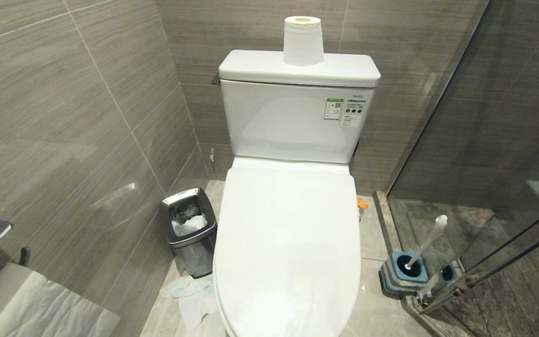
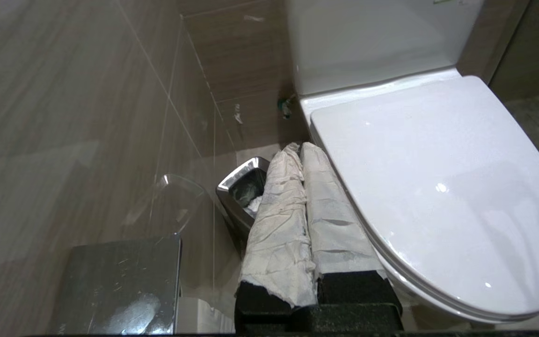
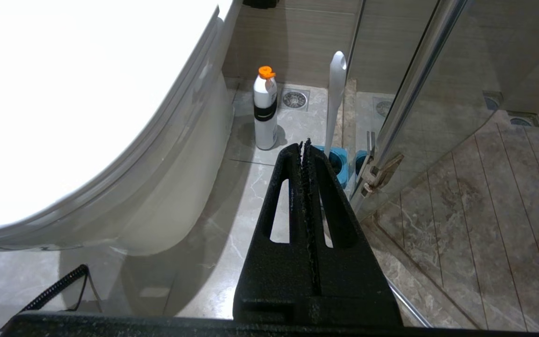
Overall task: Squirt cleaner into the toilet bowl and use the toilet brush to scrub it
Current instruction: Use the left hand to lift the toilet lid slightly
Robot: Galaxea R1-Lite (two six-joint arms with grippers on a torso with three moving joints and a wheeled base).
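The tank (image 1: 293, 121) carries a grey "TOTO" mark at its upper right, above a green-and-white sticker (image 1: 333, 108) with a QR code; the small print is unreadable.

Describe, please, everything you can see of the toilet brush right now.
The toilet brush has a long slim white handle, apparently plastic, with a rounded end. It stands tilted in its squarish blue-and-grey holder on the floor, right of the toilet beside the glass shower partition. Its bristle head is sunk in the holder. Only the holder touches it.

Glossy white ceramic toilet bowl (image 1: 288, 243); shiny steel waste bin (image 1: 190, 234); glossy grey wall tiles (image 1: 63, 117); soft paper roll (image 1: 303, 41).
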